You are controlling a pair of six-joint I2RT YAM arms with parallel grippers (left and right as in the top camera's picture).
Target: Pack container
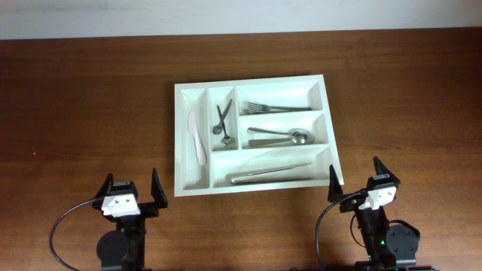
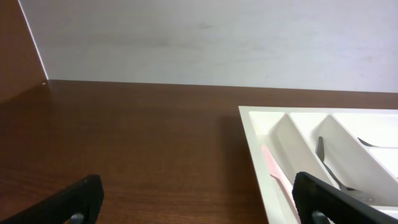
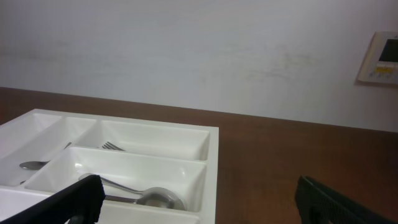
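Both arms sit folded low over their bases, wrists level. Left gripper [image 1: 131, 182]: jaws spread wide, nothing between them, fingers pointing forward and away from the base. Right gripper [image 1: 355, 177]: same posture, spread wide and empty. Each wrist view shows its dark fingertips [image 2: 78, 199] only at the two lower corners, gap unobstructed.

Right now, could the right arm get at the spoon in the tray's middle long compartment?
Probably yes. The right claw is open beside the near corner of the tray, and the spoon lies uncovered with nothing above it.
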